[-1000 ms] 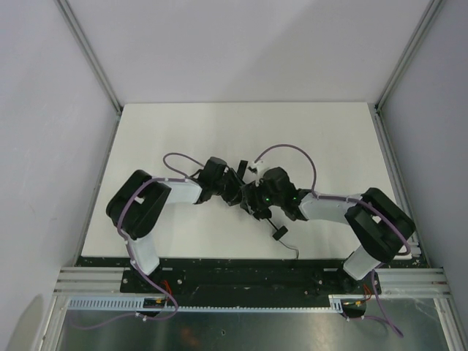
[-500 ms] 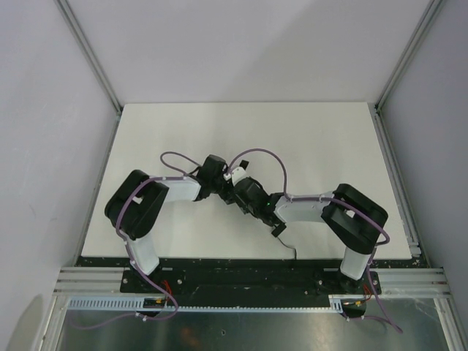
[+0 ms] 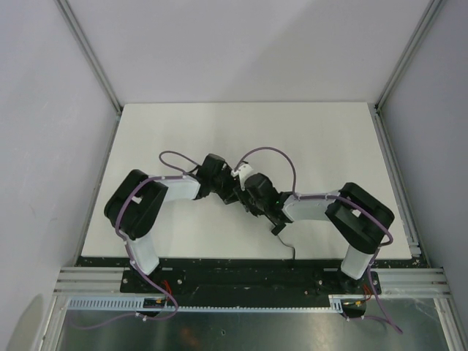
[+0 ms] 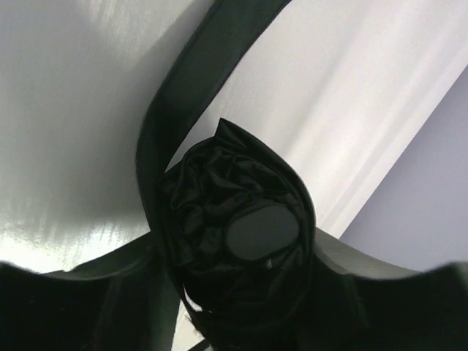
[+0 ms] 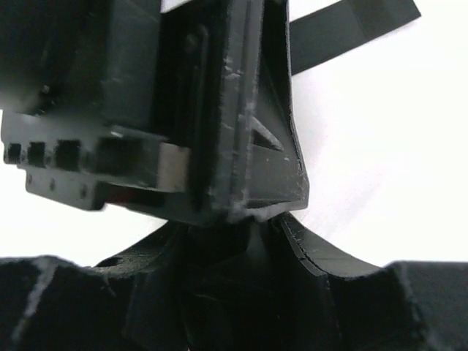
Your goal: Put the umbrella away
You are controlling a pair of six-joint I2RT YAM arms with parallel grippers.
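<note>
Only the left wrist view shows the bunched matte black fabric umbrella [image 4: 219,197], between the fingers of the left claw [image 4: 241,292] over the white surface [image 4: 73,110]; overhead, both arms hide it. The right claw [image 5: 219,292] is open fairly narrowly.

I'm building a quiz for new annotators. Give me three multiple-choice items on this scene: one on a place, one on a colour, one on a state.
1. Where on the table do the two arms meet? A. near its middle B. far left corner C. far right corner
2. The umbrella fabric is: A. red B. black C. yellow
3. The umbrella is: A. spread open B. bunched between the left gripper fingers C. lying apart from both arms

Answers:
1 A, the top view shows both wrists together mid-table.
2 B, the left wrist view shows black folds.
3 B, those folds sit between its fingers.
</note>
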